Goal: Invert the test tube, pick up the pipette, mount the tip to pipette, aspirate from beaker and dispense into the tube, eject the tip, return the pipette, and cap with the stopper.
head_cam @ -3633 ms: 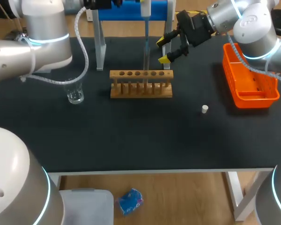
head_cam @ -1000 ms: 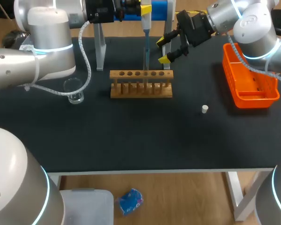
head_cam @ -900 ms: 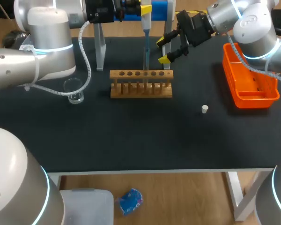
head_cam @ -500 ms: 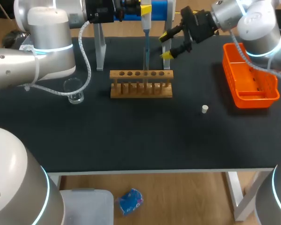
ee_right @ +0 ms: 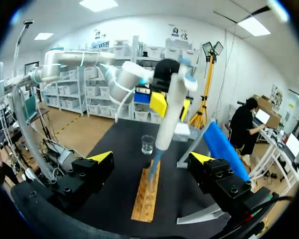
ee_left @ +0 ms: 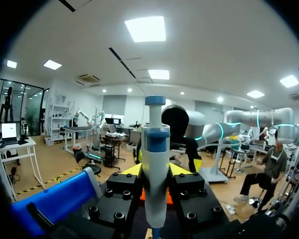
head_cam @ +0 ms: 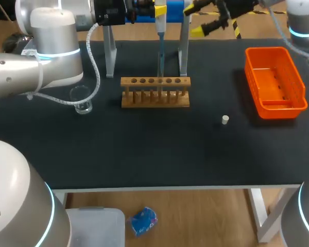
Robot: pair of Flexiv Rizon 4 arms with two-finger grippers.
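Note:
My left gripper [head_cam: 159, 11] is shut on the white and blue pipette [head_cam: 160, 31], held upright above the wooden tube rack [head_cam: 154, 93]. The pipette's thin tip [head_cam: 160, 62] points down at one of the rack's middle holes. In the left wrist view the pipette [ee_left: 155, 164] stands between the fingers [ee_left: 132, 170]. My right gripper [head_cam: 203, 18] hangs open and empty over the table's far edge, to the right of the pipette. Its wrist view shows the right gripper [ee_right: 152, 158] open, with the pipette [ee_right: 170, 112], the rack [ee_right: 145, 199] and the glass beaker [ee_right: 148, 144] ahead. The white stopper [head_cam: 225, 120] lies right of the rack.
The beaker [head_cam: 82, 101] stands left of the rack. A blue pipette stand [head_cam: 144, 10] on metal legs rises behind the rack. An orange basket [head_cam: 276, 104] sits at the right side.
My right gripper has risen and drawn back from beside the pipette to the table's far edge, still open. The left arm and pipette have stayed put over the last second.

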